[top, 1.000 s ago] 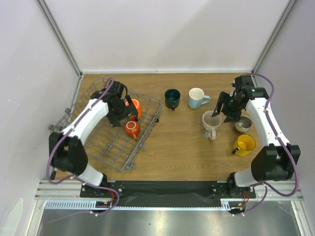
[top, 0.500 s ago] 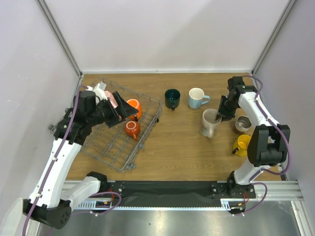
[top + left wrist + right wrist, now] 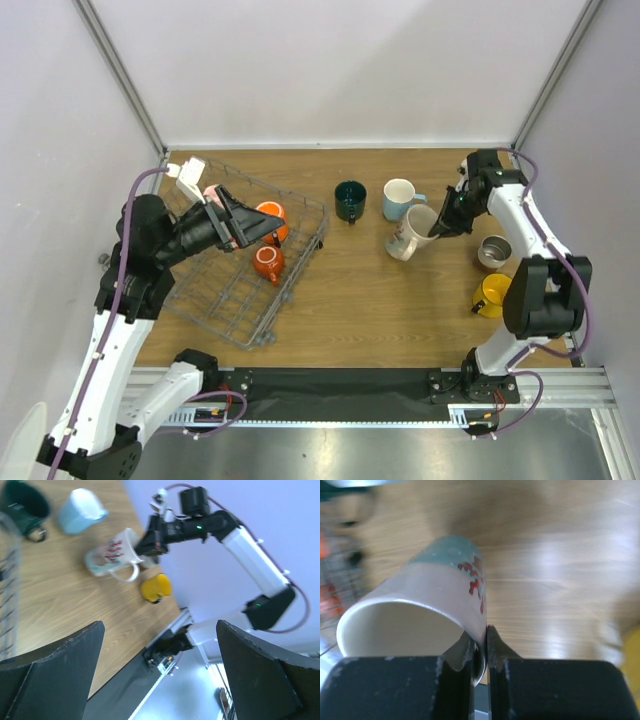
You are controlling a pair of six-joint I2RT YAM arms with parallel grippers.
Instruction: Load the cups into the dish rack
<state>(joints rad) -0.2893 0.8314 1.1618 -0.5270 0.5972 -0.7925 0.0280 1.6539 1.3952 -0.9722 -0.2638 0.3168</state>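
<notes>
One cream mug is tilting steeply just beside the blue mug, well right of the rack. The right gripper is pinching its rim, one finger inside and one outside; whether its base is touching the table I cannot tell. The left gripper is hovering over the rack, fingers spread wide with nothing between them, near two orange mugs lying inside.

The wire dish rack sits by the table's left edge with two orange mugs inside. A dark green mug and a light blue mug stand toward the far edge. My right hand pinches the cream mug by its rim, tilted. A yellow mug sits near the right edge.
</notes>
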